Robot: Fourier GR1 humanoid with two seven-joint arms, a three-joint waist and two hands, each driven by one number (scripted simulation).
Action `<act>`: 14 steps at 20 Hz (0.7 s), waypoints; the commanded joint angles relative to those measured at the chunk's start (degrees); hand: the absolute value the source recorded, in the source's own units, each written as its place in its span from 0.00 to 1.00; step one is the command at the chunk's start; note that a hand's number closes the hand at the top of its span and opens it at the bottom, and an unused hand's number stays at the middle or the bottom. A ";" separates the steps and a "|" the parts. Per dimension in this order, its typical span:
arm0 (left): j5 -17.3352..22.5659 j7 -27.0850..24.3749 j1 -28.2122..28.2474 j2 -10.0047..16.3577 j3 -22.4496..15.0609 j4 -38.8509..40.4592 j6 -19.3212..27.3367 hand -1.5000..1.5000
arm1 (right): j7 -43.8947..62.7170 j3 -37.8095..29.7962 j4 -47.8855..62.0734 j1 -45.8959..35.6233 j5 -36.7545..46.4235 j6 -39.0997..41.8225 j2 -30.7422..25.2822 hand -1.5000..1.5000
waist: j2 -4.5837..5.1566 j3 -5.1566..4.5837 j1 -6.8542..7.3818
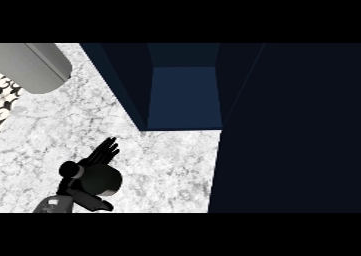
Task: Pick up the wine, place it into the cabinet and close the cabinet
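Wine: you can see it in the left hand, not in the open cabinet (184, 95), whose compartment looks bare. The left hand (100, 179) rests low at left, fingers straight, close together and holding the wine; the right hand is out of view. Risk: the dark panel at right, probably the cabinet door (294, 130), screens that side, so you could shut the cabinet without the wine inside.

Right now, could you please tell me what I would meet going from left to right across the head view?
In order: grey cylinder → left hand → open cabinet → dark panel.
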 commanded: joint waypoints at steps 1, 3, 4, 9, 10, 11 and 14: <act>-0.95 -8.69 -0.25 -1.52 -2.10 1.81 -8.27 0.00 | -0.59 -3.15 1.48 -1.25 -3.70 0.22 0.02 0.00 | 0.11 0.03 0.33; -0.02 -9.49 -1.22 0.62 -1.58 2.36 -10.17 0.00 | 1.50 -0.96 -1.94 -0.68 -2.00 -0.80 0.53 0.00 | -0.01 -0.01 0.06; -0.80 -10.92 -1.45 0.08 -2.04 3.52 -8.72 0.00 | 1.93 1.22 -2.01 -0.82 -0.59 -1.21 1.22 0.00 | 0.04 -0.07 -0.09; 0.98 -11.23 -3.19 0.70 -1.08 4.50 -7.94 0.00 | 0.44 2.02 -3.53 3.65 -0.81 0.18 1.11 0.00 | -0.04 0.02 -0.12; 0.09 -13.92 -0.12 -0.38 -2.24 3.66 -6.54 0.00 | 4.25 2.96 -4.29 0.12 0.35 -1.27 0.98 0.00 | -0.12 -0.05 0.28; 0.96 -11.52 -3.31 -2.26 -1.68 4.52 -5.24 0.00 | 1.23 1.08 -2.44 1.48 -1.49 -0.50 1.12 0.00 | -0.01 0.02 0.01; 2.81 -9.35 -4.33 -2.92 -1.15 4.52 -6.22 1.00 | 2.99 1.61 -1.97 0.22 -0.82 -0.55 0.64 0.00 | -0.08 0.04 0.26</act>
